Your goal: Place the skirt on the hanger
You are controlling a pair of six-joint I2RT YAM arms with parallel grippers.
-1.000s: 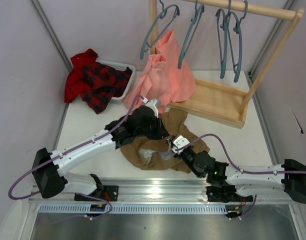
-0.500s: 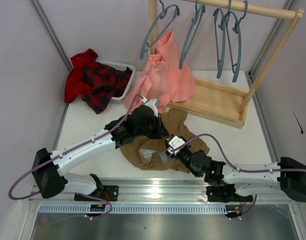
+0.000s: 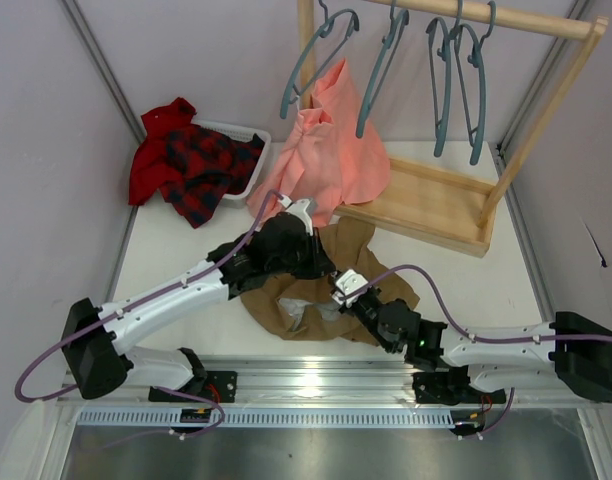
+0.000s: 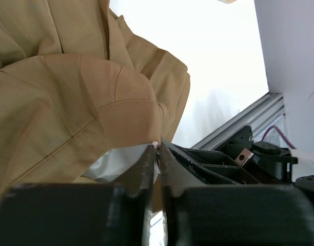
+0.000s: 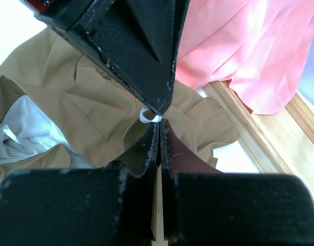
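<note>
The khaki skirt (image 3: 304,296) lies crumpled on the table, its white lining showing. My left gripper (image 3: 329,270) is shut on the skirt's upper edge (image 4: 95,102), with a strip of white between its fingertips (image 4: 158,146). My right gripper (image 3: 340,287) meets it tip to tip. It is shut at a small white loop (image 5: 149,115) on the same edge of the skirt (image 5: 85,102), right under the left gripper's black body (image 5: 131,46). Several alike grey-blue hangers hang on the rail at the back, the nearest being the left one (image 3: 316,55).
A salmon-pink garment (image 3: 331,150) drapes from the rack over its wooden base (image 3: 426,205). A red-and-black plaid garment (image 3: 191,160) spills from a white bin (image 3: 254,140) at the back left. The wooden rack post (image 3: 546,110) stands at the right.
My right gripper has closed beside the left gripper. The left arm has hardly moved. A hanger on the rail swings slightly.
</note>
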